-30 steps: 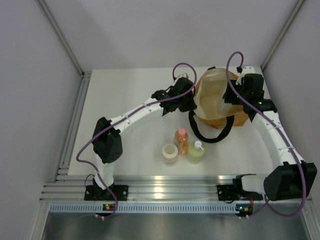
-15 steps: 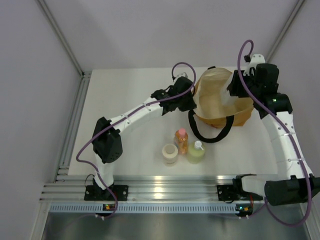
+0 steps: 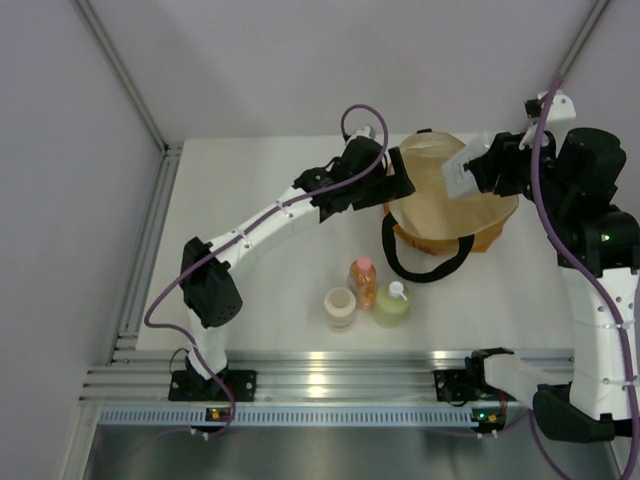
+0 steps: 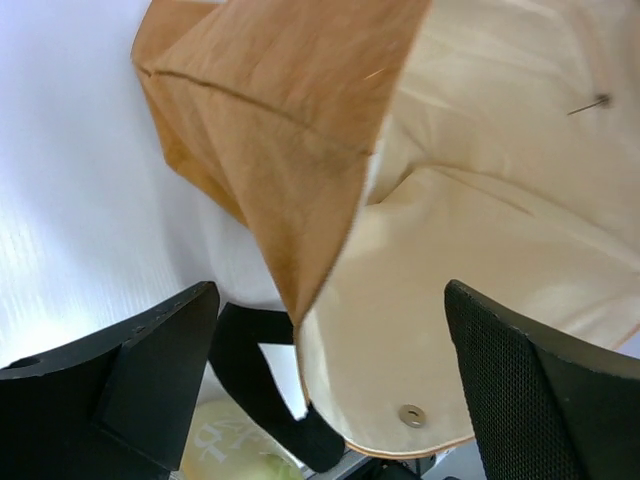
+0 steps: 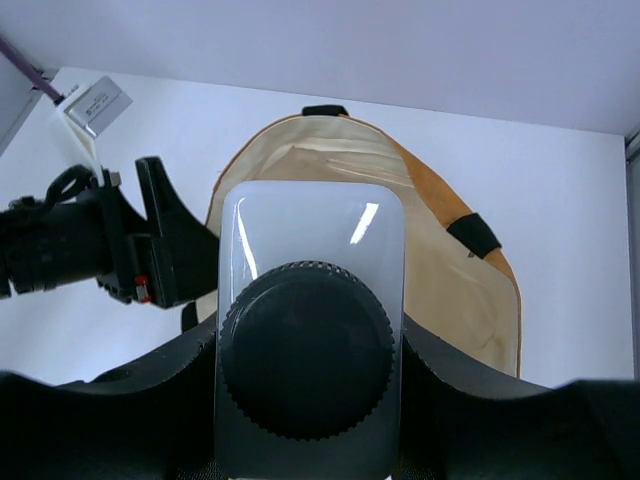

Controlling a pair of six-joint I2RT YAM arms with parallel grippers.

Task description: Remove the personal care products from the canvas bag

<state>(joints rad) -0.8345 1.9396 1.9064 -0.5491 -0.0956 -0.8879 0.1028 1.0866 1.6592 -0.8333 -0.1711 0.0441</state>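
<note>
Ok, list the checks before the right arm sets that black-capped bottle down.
1. Right end effector shut on black-capped bottle: ok.
2. Bottle lifted above canvas bag: ok.
3. Left end effector open, not clamping the bag: ok.
4. Bare table beside cream jar, orange bottle and yellow-green bottle: ok.
5. Bag empty: cannot tell, its bottom is hidden.

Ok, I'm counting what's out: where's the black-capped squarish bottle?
In the top view, far right, the squarish bottle is clamped in the right gripper, held above the canvas bag and its open mouth.
</note>
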